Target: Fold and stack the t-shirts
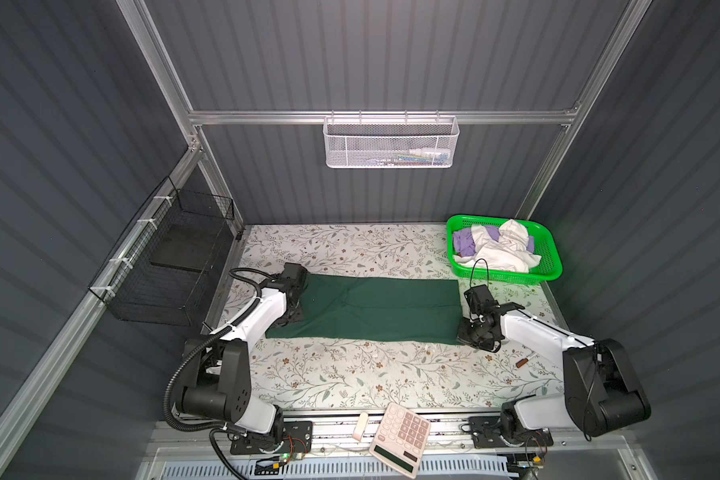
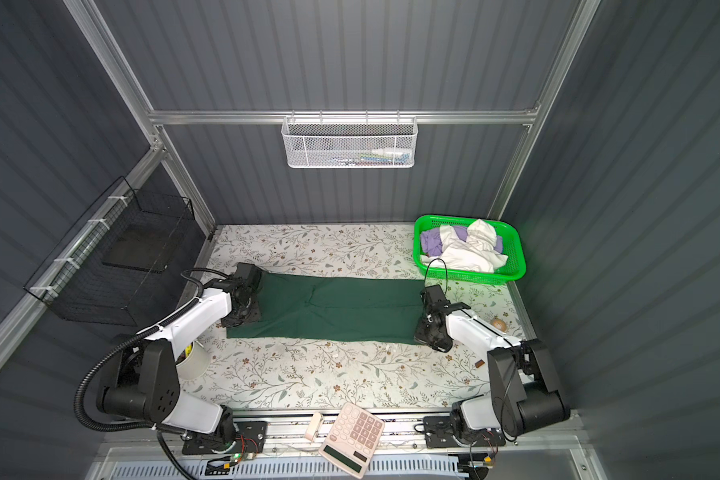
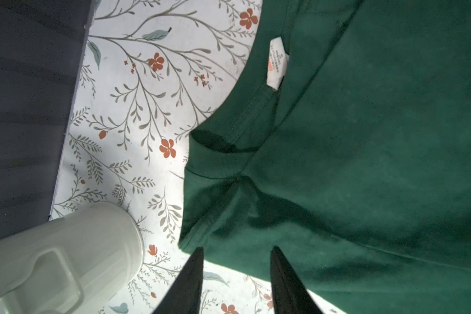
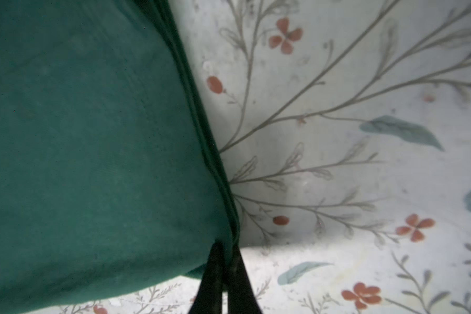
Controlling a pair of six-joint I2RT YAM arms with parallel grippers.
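Left gripper [image 3: 237, 248]: jaws apart, collar-end corner of dark green tee [image 1: 375, 309] between the tips. Right gripper [image 4: 226, 244]: clamped on hem end. Tee flat on floral tabletop [image 1: 350, 374], long axis arm to arm. Far right: white and lavender shirts [image 1: 504, 249] heaped in green basket [image 1: 551, 257].

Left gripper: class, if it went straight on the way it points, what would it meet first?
The green tee: its corner lies just ahead of the left gripper, between the open jaws. Depth is unclear, but cloth probably comes first.
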